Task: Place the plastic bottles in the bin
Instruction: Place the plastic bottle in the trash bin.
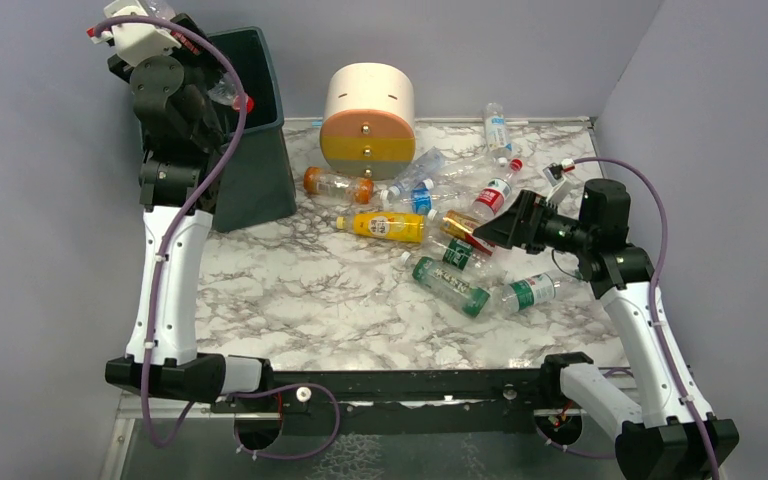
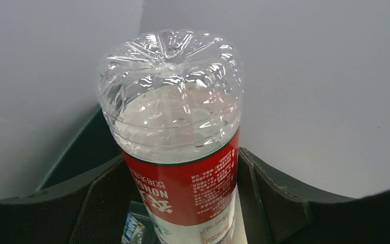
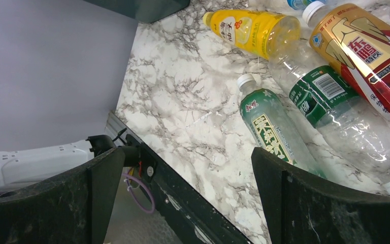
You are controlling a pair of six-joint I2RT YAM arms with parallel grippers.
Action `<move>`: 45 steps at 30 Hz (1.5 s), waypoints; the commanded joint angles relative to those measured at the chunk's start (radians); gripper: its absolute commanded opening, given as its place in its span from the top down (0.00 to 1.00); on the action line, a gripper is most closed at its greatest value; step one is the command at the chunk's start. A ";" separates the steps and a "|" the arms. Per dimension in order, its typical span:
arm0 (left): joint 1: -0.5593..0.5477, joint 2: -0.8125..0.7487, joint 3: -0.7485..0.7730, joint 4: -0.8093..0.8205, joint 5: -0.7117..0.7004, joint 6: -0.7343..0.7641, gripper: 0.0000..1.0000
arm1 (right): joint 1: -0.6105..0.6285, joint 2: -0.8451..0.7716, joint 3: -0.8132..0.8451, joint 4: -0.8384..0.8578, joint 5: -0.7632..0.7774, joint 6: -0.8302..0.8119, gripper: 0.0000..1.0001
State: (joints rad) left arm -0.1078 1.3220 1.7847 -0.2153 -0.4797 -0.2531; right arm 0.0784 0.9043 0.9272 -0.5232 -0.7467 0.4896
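The left claw (image 2: 183, 208) pinches a clear bottle (image 2: 172, 101) between its two black fingers, raised above the open mouth of the dark green-grey bin (image 1: 260, 140), which stands at the far left corner of the marble bench (image 1: 290, 290). The bottle is see-through, with a ribbed, petal-shaped base turned toward the wrist camera and a red label with white lettering around its middle. From above, its red cap shows over the bin's opening. The right claw (image 3: 193, 203) is spread wide and grips nothing, hanging low over the other bottles (image 1: 450, 255), which lie on their sides on the bench. Among them are a yellow bottle (image 3: 254, 30), a green bottle (image 3: 271, 127) with a white cap, and a gold-and-red bottle (image 3: 365, 51). An orange bottle (image 1: 338, 184) lies near the round drawer unit (image 1: 367, 120).
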 commanded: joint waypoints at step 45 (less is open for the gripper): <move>-0.054 0.206 0.233 -0.383 0.342 -0.095 0.01 | -0.003 0.069 -0.076 0.089 -0.033 0.002 0.01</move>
State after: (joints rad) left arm -0.0723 1.5837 2.0270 -0.5362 -0.1986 -0.3393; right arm 0.0784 0.9707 0.8688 -0.4747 -0.7532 0.4900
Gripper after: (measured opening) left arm 0.989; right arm 0.990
